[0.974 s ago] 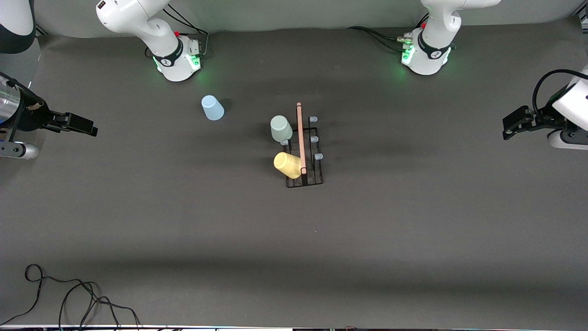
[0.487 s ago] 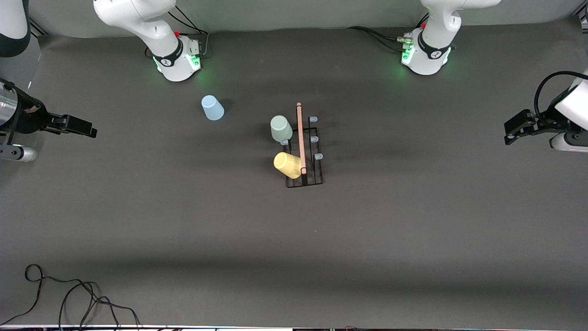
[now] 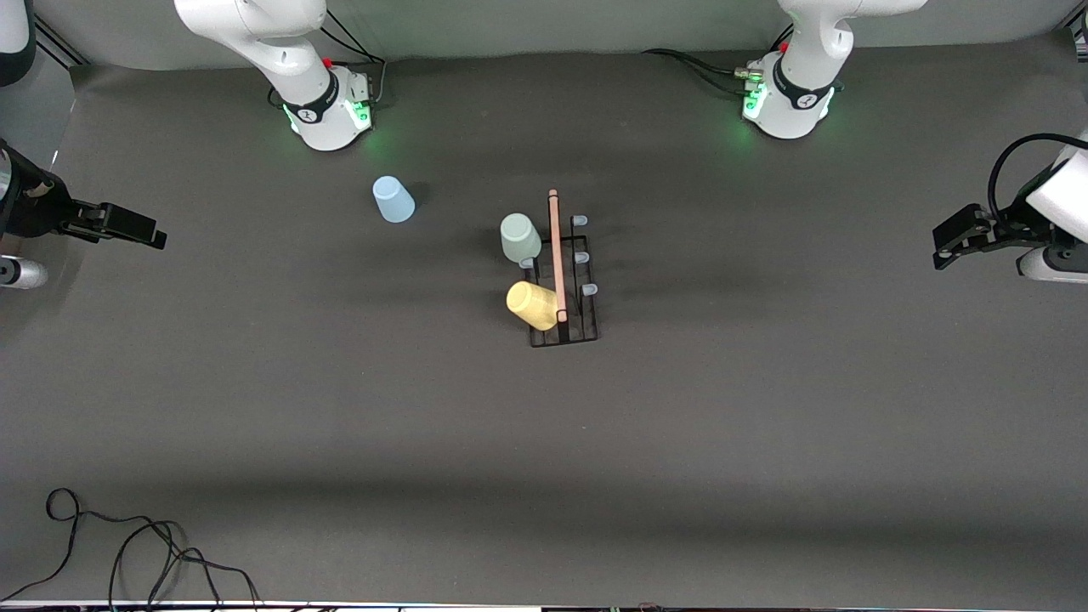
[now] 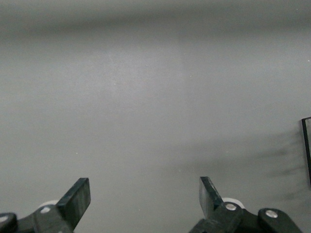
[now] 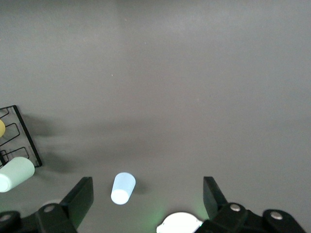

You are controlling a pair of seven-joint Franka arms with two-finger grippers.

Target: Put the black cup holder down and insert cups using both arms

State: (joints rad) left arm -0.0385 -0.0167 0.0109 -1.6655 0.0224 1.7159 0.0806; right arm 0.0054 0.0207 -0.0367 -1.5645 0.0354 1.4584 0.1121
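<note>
Right gripper and left gripper spread, empty

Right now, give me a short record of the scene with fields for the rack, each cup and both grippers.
rack: black cup holder standing mid-table
green cup: pale green cup on a prong on the holder's right-arm side
yellow cup: yellow cup on a prong, nearer the front camera
blue cup: light blue cup on the table, near the right arm's base
left gripper: left gripper open, empty
right gripper: right gripper open, empty
</note>
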